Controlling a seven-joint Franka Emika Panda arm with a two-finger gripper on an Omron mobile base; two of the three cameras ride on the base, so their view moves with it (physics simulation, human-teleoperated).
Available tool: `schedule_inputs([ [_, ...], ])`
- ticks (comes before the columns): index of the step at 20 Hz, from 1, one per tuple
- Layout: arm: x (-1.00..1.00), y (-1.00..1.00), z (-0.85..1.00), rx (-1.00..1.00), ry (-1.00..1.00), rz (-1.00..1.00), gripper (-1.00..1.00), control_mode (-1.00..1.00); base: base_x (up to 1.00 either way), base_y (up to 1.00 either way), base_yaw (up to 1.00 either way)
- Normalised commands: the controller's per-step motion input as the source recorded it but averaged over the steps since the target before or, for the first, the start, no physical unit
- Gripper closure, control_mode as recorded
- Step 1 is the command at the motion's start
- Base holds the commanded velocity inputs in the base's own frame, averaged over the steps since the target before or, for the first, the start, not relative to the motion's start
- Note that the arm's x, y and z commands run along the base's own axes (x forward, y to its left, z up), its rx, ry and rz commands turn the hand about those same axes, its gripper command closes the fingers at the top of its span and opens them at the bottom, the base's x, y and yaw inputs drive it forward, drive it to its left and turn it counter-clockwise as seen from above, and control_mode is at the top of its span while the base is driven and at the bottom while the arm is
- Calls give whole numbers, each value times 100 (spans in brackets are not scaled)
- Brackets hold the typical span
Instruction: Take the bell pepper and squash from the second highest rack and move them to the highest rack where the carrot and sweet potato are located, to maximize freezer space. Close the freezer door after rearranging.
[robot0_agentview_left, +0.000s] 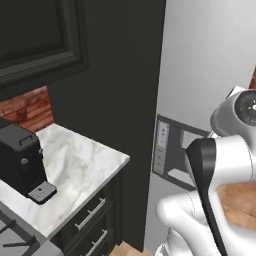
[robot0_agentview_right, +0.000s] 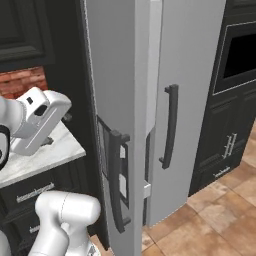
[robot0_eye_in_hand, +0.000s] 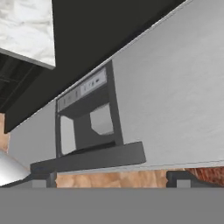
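Note:
The silver-grey freezer door (robot0_agentview_right: 117, 75) stands slightly ajar, with a strip of its white inner liner (robot0_agentview_right: 154, 70) showing at the edge. Its dispenser recess (robot0_agentview_left: 170, 155) sits at mid height, beside the long dark bar handle (robot0_agentview_right: 116, 185). In the hand view my gripper (robot0_eye_in_hand: 111, 179) is open and empty. It faces the door's outer side, just short of the handle (robot0_eye_in_hand: 87, 159), which runs across in front of the recess (robot0_eye_in_hand: 87, 118). The bell pepper, squash, carrot, sweet potato and the racks are hidden behind the door.
A marble counter (robot0_agentview_left: 85, 165) with a black coffee machine (robot0_agentview_left: 22, 162) lies left of the freezer, over black drawers (robot0_agentview_left: 92, 215). A second silver door with a dark handle (robot0_agentview_right: 171, 125) is to the right, then a black oven cabinet (robot0_agentview_right: 235, 90). The floor is tiled (robot0_agentview_right: 220, 220).

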Motion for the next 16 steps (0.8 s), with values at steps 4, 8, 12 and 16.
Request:
schedule_inputs([
  [4, 0, 0, 0, 0, 0, 0, -100, 100, 50, -12, -4],
  [8, 0, 0, 0, 0, 0, 0, -100, 100, 49, -14, 0],
  [12, 7, 0, 0, 3, -2, 0, -100, -100, 22, -1, 0],
  [16, 55, -5, 0, 24, -11, 0, -100, -100, 0, 0, 0],
])
